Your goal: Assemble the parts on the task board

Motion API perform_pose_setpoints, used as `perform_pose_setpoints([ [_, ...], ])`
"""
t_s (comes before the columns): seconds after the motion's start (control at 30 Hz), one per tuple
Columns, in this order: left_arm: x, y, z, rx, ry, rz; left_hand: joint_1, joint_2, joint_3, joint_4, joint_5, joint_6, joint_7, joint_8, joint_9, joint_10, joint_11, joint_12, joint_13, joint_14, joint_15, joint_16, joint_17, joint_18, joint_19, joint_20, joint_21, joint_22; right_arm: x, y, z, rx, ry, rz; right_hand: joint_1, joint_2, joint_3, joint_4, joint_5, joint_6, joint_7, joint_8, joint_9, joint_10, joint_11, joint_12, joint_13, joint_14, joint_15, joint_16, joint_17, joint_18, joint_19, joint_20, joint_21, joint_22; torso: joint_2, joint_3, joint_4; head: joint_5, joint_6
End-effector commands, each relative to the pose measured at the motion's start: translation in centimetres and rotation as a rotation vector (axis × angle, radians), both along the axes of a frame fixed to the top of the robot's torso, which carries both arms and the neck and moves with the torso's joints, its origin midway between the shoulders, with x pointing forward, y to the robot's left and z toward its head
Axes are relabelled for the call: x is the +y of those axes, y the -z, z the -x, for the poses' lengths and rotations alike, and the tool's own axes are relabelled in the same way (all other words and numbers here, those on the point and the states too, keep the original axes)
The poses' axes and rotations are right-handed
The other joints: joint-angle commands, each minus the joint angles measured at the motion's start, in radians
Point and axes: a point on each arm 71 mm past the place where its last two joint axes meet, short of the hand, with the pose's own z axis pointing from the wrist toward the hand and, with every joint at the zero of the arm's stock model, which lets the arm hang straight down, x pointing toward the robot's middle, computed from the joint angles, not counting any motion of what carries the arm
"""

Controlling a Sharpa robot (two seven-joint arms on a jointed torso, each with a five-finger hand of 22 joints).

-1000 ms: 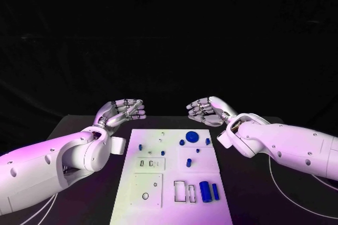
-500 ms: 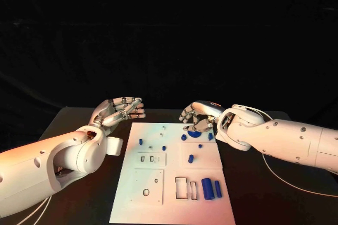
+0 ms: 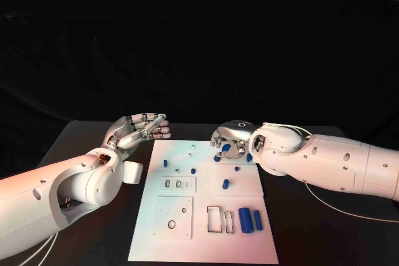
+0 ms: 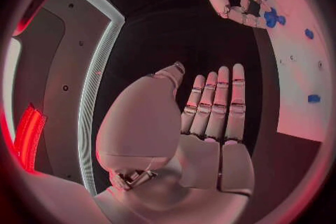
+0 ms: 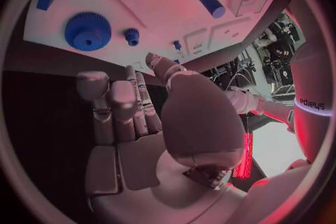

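Right wrist view: the right hand [image 5: 133, 140] is hovering with empty fingers [image 5: 112, 103] slightly apart; the blue gear [image 5: 88, 31] is lying just beyond the fingertips on the task board [image 5: 168, 5]. Lower squarely, pinching its rim evenly.

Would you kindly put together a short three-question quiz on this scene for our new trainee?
1. True or false: the silver left hand grips a blue part.
2. Which hand hovers over the far end of the white task board, above the round blue toothed gear? A) left B) right
3. Fill in: the two upright-lying blue cylinders sit at the board's near ____ corner, seen from the robot.

Key
1. False: its fingers are straight, holding nothing, beside the board.
2. B: the silver right hand.
3. Right.
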Motion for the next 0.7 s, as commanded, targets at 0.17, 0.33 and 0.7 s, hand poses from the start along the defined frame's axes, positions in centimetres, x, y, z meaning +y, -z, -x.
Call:
perform_pose_setpoints([
  [0.17, -0.29, -0.29, 0.1, -0.007, 0.032, 0.01, 0.001, -0.01, 0.005, 0.0, -0.005, 0.0, 0.035, -0.007, -0.001, 0.001, 0.008, -0.007, -0.002, -0.009, -0.001, -0.005, 0.002, 0.004, -0.004, 0.003, -0.005, -0.001, -0.06, 0.64, 0.0, 0.001, 0.013, 0.124, -0.003, -0.015, 0.003, 0.01, 0.003, 0.005, 0.002, 0.009, 0.005, -0.026, 0.006, -0.001, 0.001, 0.021, 0.004, 0.072, 0.067, -0.017, 0.02, 0.005, 0.069, 0.092, 0.006, -0.0025, 0.0043, -0.004, -0.002],
  [0.33, -0.23, -0.29, 0.08, -0.007, 0.033, 0.01, 0.001, -0.01, 0.005, 0.0, -0.005, 0.0, 0.035, -0.007, -0.001, 0.001, 0.008, -0.007, -0.002, -0.009, -0.001, -0.006, 0.002, 0.004, -0.004, 0.003, -0.005, -0.001, 0.17, 0.85, 0.13, 0.007, 0.005, 0.135, -0.001, -0.014, 0.003, 0.012, 0.003, 0.006, 0.003, 0.01, 0.006, -0.033, 0.008, 0.0, 0.002, 0.024, 0.005, 0.094, 0.091, -0.022, 0.029, 0.007, 0.091, 0.124, 0.009, -0.003, 0.0058, 0.0, -0.004],
  [0.7, -0.02, -0.35, 0.07, -0.005, 0.03, 0.008, 0.001, -0.01, 0.006, 0.0, -0.005, 0.0, 0.036, -0.007, -0.001, 0.0, 0.009, -0.008, -0.002, -0.01, -0.001, -0.006, 0.002, 0.004, -0.005, 0.003, -0.006, -0.002, 0.32, 1.42, 0.23, 0.011, -0.006, 0.152, 0.008, -0.005, 0.019, 0.015, 0.016, 0.018, 0.006, 0.018, 0.012, -0.022, 0.009, 0.003, 0.006, 0.032, 0.008, 0.15, 0.147, -0.033, 0.053, 0.01, 0.149, 0.208, 0.017, -0.0061, 0.0124, -0.003, -0.007],
])
